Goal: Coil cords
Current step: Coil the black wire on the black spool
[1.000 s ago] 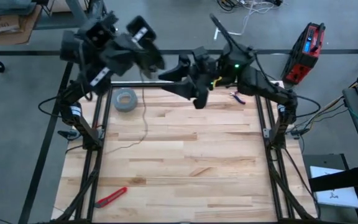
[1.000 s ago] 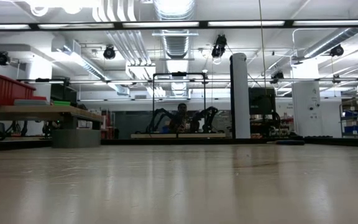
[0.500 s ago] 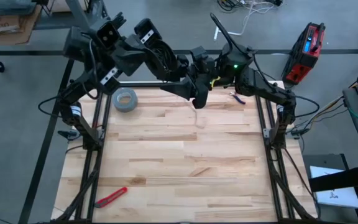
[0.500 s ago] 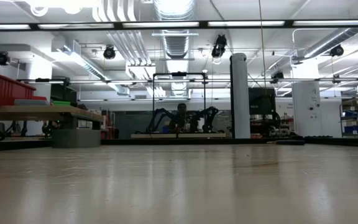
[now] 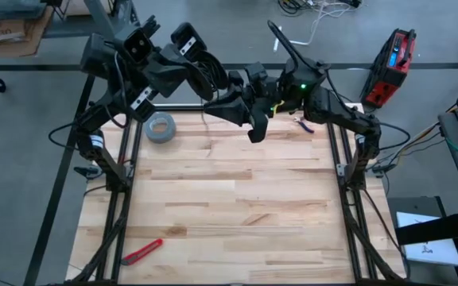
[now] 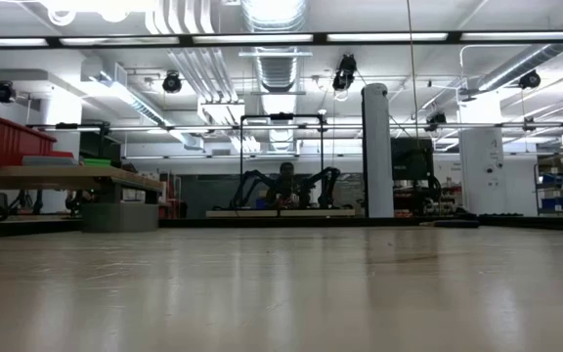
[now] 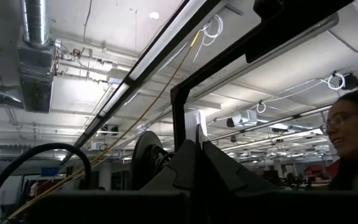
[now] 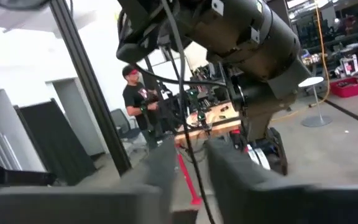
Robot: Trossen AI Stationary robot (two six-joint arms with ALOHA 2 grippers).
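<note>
Both arms are bunched up in the air over the far edge of the bench (image 5: 237,199), noses almost together. The left gripper (image 5: 219,79) reaches in from the far left corner, and the right gripper (image 5: 230,105) comes at it from the far right side, so the two meet just about at the middle of that far edge.

From the left wrist view there's a small coil of black cord sitting right in front of the left arm's own fingers (image 7: 219,165), which look pressed close together around it, so I'd say the left jaws are gripping the coil. In the high view a very thin black cord (image 5: 203,119) hangs down a short way from where the grippers meet, dangling over the far edge of the bench. The right jaws stand apart with a gap between the fingers (image 8: 160,165), and the thin cord runs down through that gap; I can't tell if they touch it.

Other stuff on the bench: a grey tape roll (image 5: 161,127) lying flat near the far left corner, a red utility knife (image 5: 142,252) near the near left corner, and some pliers (image 5: 303,122) by the far right edge.

A person (image 8: 135,99) stands in the room behind in the right wrist view.
</note>
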